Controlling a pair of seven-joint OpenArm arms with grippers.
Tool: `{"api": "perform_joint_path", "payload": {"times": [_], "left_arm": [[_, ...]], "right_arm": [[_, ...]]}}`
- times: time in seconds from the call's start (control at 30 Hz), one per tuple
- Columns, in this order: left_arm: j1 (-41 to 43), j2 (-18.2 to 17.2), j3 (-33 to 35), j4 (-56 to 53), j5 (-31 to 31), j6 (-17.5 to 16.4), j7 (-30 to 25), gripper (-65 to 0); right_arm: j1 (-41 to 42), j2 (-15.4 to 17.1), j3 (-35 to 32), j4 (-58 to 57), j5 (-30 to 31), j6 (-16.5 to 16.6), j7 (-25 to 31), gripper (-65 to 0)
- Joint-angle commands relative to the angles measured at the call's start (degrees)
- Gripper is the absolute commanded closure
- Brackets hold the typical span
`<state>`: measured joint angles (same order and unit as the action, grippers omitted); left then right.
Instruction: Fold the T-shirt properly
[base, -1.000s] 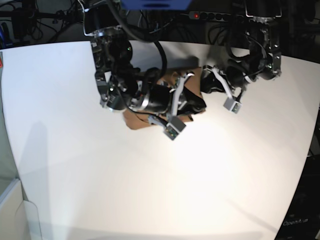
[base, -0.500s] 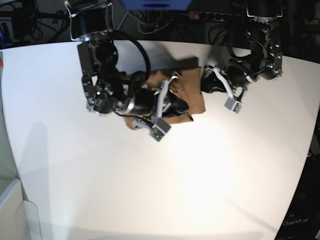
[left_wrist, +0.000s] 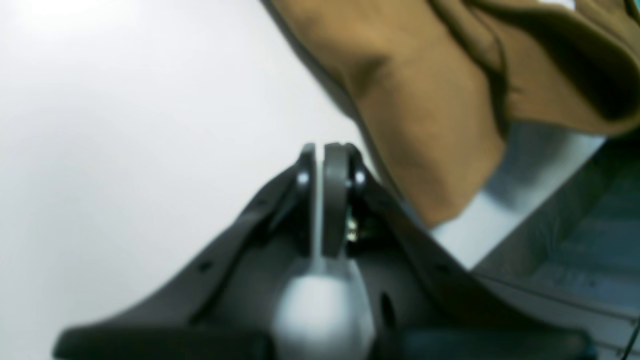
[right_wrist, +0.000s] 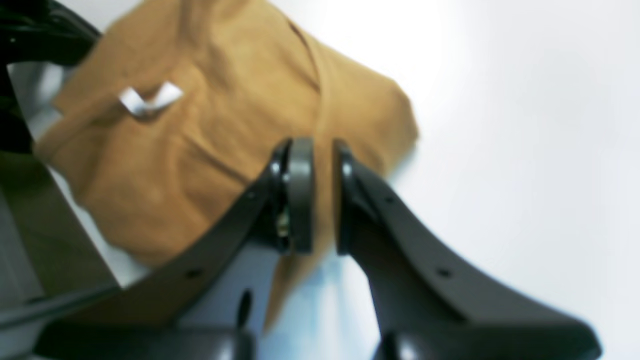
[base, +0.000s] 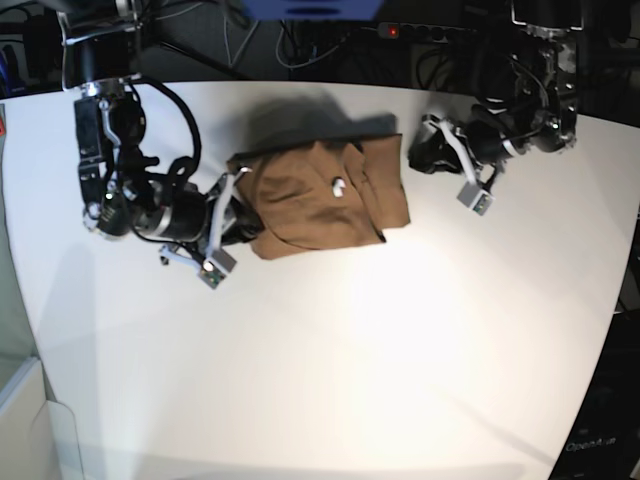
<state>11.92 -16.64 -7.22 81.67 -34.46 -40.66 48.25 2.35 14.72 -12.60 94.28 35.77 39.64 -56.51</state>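
I see the shirt (base: 320, 195), soft tan cotton, lying folded into a rumpled rectangle on the smooth white table (base: 330, 360), its white tag (base: 339, 184) showing. My left hand (left_wrist: 325, 150) is closed and empty beside it. My right hand (right_wrist: 322, 150) has its 2 dark fingers slightly apart, gripping nothing, at the shirt's other edge.

A broad, smooth white tabletop (base: 380, 350) with a curved far edge carries one thing: a crumpled tan-brown cotton T-shirt (base: 320, 195) lying bunched near its far middle.
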Motion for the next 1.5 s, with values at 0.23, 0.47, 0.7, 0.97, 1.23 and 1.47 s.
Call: {"api": "perform_joint_path", "payload": {"times": [0.23, 0.47, 0.7, 0.97, 1.23, 1.47], "left_arm": [[0.25, -1.25, 10.26, 0.05, 3.56, 0.66, 3.05, -3.2], [-0.98, -2.21, 12.37, 0.05, 3.03, 0.66, 3.05, -3.2], [-2.65, -1.77, 12.37, -0.22, 3.03, 0.66, 3.05, -3.2], [-9.51, 0.07, 12.10, -3.65, 3.03, 0.66, 2.96, -3.2], [-19.00, 1.57, 3.49, -5.14, 2.94, 0.66, 4.63, -3.2], [-20.14, -3.36, -7.41, 2.16, 3.56, 0.66, 20.45, -3.2]], "right_arm": [[1.21, 5.19, 1.92, 0.80, 0.93, 0.36, 1.43, -6.4], [-1.95, 5.54, 3.33, -1.75, 0.67, 0.36, 5.92, -6.2], [-3.01, 6.25, 3.15, -8.43, 0.67, 0.36, 9.79, -6.2], [-6.97, 4.84, 3.33, -8.17, 0.76, 0.36, 9.96, -6.1], [-15.40, 1.85, 2.97, -1.31, 0.76, 0.36, 11.63, -6.2], [-16.64, 2.47, 4.12, 1.50, 0.76, 0.36, 11.63, -6.1]]}}
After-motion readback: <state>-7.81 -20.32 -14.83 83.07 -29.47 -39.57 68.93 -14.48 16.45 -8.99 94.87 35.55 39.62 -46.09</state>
